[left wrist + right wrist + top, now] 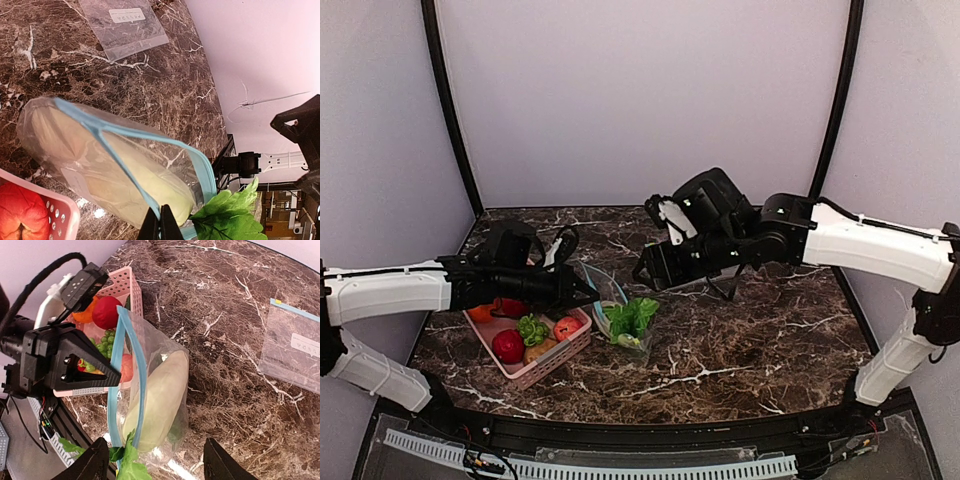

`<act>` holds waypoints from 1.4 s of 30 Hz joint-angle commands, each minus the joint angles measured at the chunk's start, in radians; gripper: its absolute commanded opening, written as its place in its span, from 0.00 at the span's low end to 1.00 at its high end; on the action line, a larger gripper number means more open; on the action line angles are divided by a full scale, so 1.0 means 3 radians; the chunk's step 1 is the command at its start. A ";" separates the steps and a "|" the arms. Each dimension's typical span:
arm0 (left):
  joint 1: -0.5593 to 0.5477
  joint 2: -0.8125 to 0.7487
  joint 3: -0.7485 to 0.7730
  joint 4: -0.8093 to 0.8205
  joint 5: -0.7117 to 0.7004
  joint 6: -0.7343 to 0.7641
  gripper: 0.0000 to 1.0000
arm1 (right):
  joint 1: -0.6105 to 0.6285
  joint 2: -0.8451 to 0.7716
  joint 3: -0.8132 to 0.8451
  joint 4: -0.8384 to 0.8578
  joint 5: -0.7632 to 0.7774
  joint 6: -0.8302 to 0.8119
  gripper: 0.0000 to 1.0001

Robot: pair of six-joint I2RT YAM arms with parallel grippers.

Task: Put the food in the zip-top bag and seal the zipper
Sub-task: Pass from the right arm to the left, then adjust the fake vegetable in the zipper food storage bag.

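1. Left gripper [160, 220]: jaws pinched closed on the teal zipper [75, 112] of the zip-top bag [85, 160]. The strip runs away from the tips with its two halves parted.
2. Just beyond the pinch, inside the bag: the pale cabbage piece [150, 180], wholly within the film.
3. Beside the left gripper's tips, at the bag's mouth: the lettuce [225, 215]. Whether its stem lies inside the mouth or merely against it cannot be told.
4. Right gripper [156, 455]: jaws spread wide, holding nothing, poised above bag and lettuce and apart from both.
5. Behind the left gripper, opposite the bag: the pink basket [548, 368], holding a red round piece [507, 345] and a green piece [531, 328].
6. Farthest ahead of both grippers: a second bag [295, 345], flat on the table [750, 350].
7. Progress, as judged: one piece is bagged and the lettuce is at the threshold. The basket pieces and the sealing of the zipper are not yet done.
8. Views: both wrist views show the pinch on the strip. The right wrist view shows the gaping mouth. The top view shows the basket's contents, but not the second bag.
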 commanded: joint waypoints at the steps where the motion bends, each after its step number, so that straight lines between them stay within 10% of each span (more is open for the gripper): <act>1: 0.0010 0.0004 0.0096 0.0002 0.0060 0.0029 0.01 | 0.0150 -0.0051 0.0228 -0.0398 -0.0278 -0.0291 0.62; 19: 0.0009 -0.0039 0.0071 -0.0007 0.0115 0.0033 0.01 | 0.0393 0.1058 0.1121 -0.1083 0.0144 -0.0096 0.24; 42: 0.0004 -0.0075 0.0061 0.0037 0.0209 -0.0015 0.01 | 0.0394 0.1550 0.0985 -0.1132 0.0212 0.0023 0.19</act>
